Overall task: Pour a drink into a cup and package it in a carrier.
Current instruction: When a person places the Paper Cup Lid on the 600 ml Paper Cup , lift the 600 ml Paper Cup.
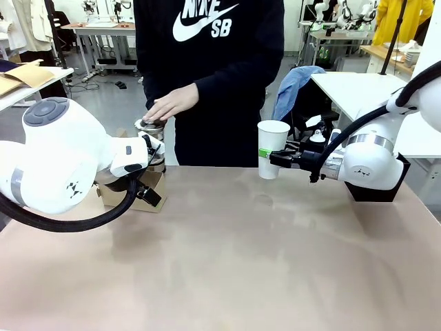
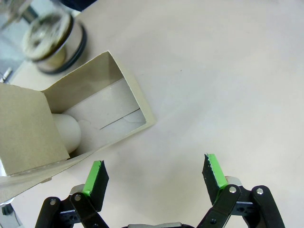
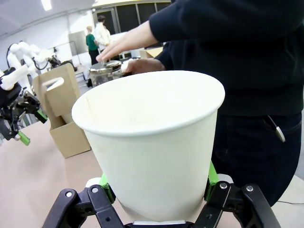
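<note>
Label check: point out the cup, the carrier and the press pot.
cup (image 1: 274, 138), front view, upper side wall.
carrier (image 3: 71, 140), right wrist view, tray front wall.
press pot (image 3: 104, 75), right wrist view, glass body.

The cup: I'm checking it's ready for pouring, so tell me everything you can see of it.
The cup is a tall, plain white paper cup with a rolled rim, a faint inner seam and no lid; no liquid shows inside. It is upright near the table's far edge, before the person. The right gripper is shut on its lower half, a green pad on each side. Whether its base touches the table is unclear.
</note>
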You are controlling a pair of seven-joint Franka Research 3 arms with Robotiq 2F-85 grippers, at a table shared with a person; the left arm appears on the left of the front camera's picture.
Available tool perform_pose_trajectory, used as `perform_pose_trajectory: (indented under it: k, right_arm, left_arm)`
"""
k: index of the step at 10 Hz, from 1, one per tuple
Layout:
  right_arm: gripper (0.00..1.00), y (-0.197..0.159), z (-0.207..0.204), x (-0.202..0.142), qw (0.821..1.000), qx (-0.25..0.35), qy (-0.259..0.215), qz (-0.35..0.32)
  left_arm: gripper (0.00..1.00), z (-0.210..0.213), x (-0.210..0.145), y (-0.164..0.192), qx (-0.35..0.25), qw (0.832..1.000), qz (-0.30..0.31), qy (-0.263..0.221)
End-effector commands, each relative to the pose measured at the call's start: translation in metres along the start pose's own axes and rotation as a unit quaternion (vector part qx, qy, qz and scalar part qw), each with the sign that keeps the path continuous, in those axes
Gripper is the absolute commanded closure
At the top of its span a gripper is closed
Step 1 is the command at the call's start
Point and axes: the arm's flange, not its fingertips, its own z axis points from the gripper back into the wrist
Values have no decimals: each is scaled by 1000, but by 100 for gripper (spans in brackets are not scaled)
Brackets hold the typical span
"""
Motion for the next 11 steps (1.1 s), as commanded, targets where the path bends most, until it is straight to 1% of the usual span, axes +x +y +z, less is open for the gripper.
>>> perform_pose_trajectory:
  k: [1,11]
  right_arm:
    - [20,4,0,4,1000,1,-2,0]
    - [20,4,0,4,1000,1,-2,0]
  left_arm:
    - [0,0,0,1,-1,1000,1,-1]
    - [0,0,0,1,-1,1000,1,-1]
